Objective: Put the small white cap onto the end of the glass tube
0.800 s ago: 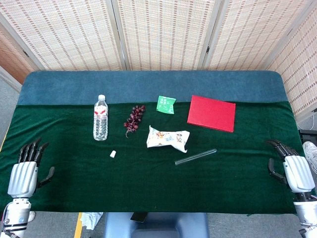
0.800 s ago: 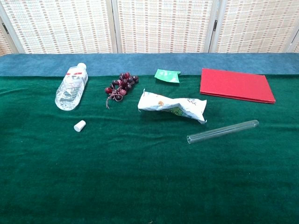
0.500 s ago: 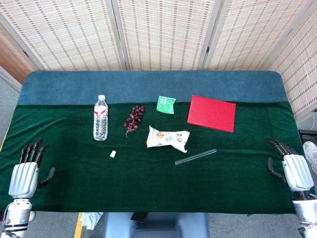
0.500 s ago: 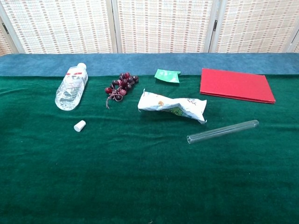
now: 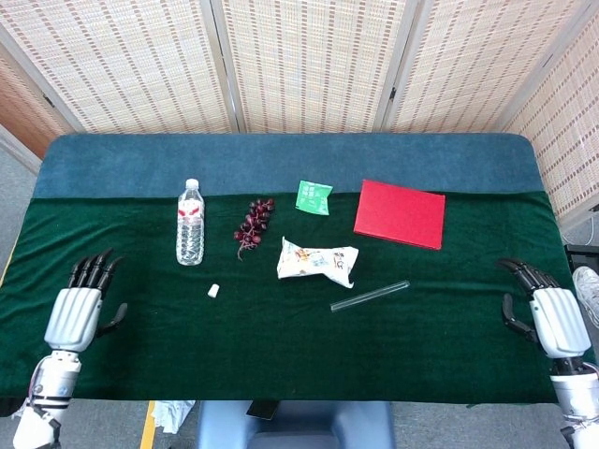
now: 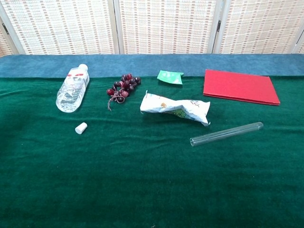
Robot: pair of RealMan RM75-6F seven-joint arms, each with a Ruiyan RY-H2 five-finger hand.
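The small white cap [image 6: 81, 128] lies on its side on the green cloth [image 6: 142, 185], just in front of the clear plastic water bottle [image 6: 72, 89]. The clear glass tube [image 6: 226, 133] lies well to its right, slanted, open end toward the middle of the table. Between cap and tube sits a crumpled white snack bag [image 6: 175, 108], its right end near the tube. Behind it are a bunch of dark red grapes [image 6: 122, 85], a small green packet [image 6: 170, 76] and a flat red book [image 6: 239, 86]. The left hand [image 5: 77, 310] hovers at the table's left edge, empty, fingers spread; the right hand [image 5: 550, 313] is at the right edge, likewise empty and spread.
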